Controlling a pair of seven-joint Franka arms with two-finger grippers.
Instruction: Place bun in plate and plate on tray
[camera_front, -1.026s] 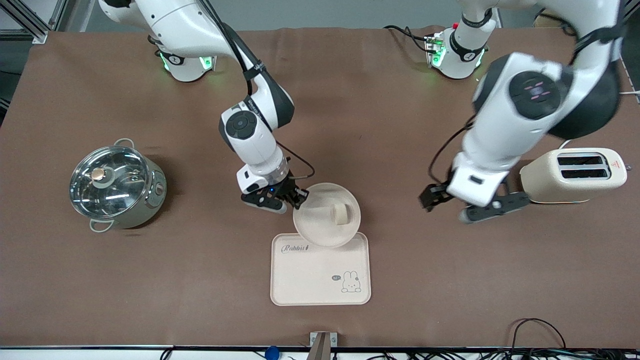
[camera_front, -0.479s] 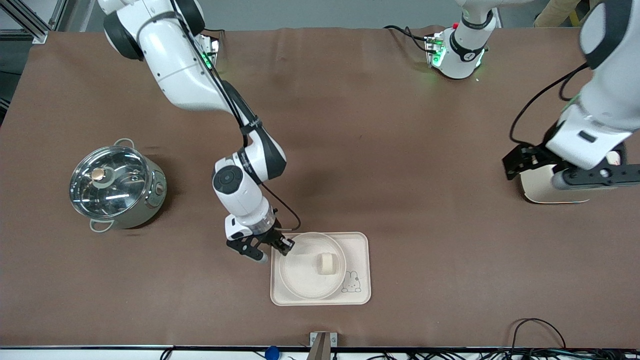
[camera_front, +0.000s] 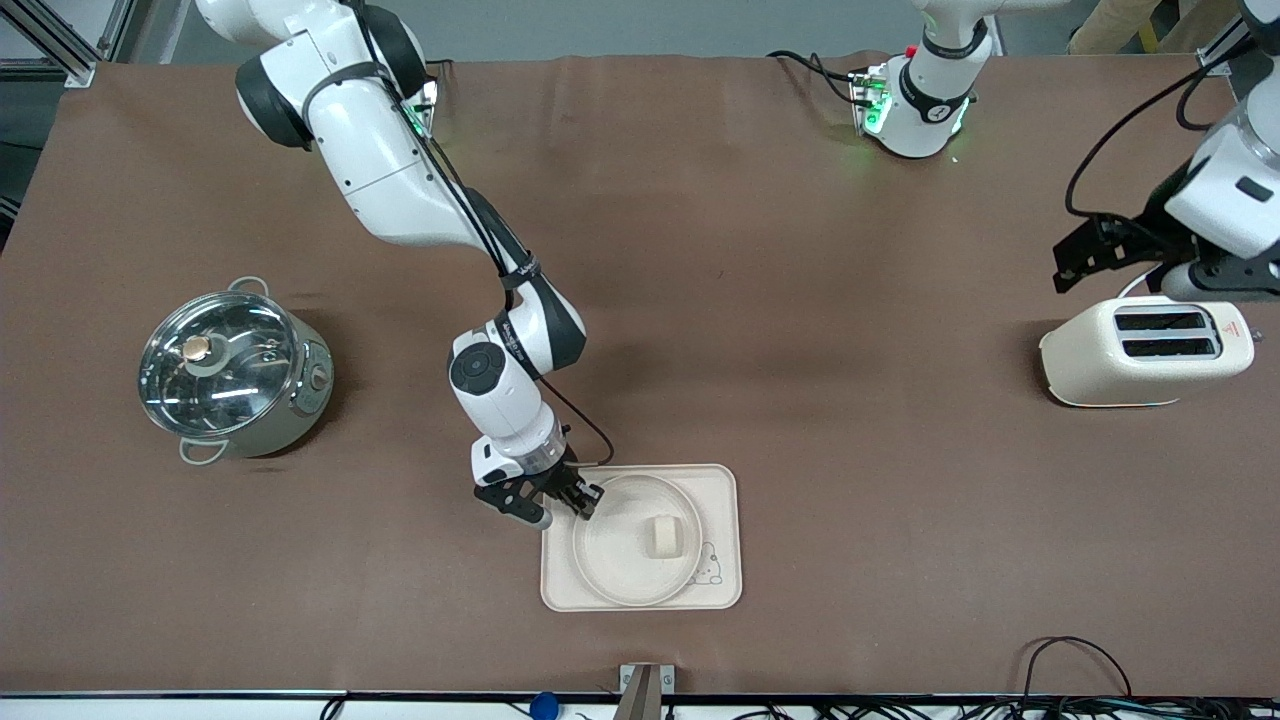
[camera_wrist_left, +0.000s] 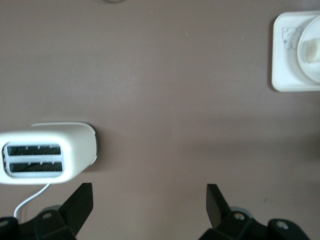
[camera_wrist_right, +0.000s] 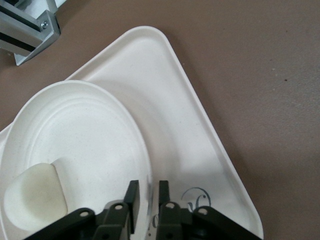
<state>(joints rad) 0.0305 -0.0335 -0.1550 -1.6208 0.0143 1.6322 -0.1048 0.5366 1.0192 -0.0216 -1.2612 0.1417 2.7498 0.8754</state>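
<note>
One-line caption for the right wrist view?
Right gripper fingers stand slightly apart astride the plate rim, bun inside, plate on tray.

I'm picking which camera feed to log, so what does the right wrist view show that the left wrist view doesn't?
Only the right wrist view shows the right pincer up close, its fingers nearly shut across the rim of the plate, with the bun lying in the plate.

Only the left wrist view shows the toaster, its white cord, and the left pincer open over bare table near it.

Both show the tray with the plate on it and the bun in the plate, though small and cut off at the frame's edge in the left wrist view.
</note>
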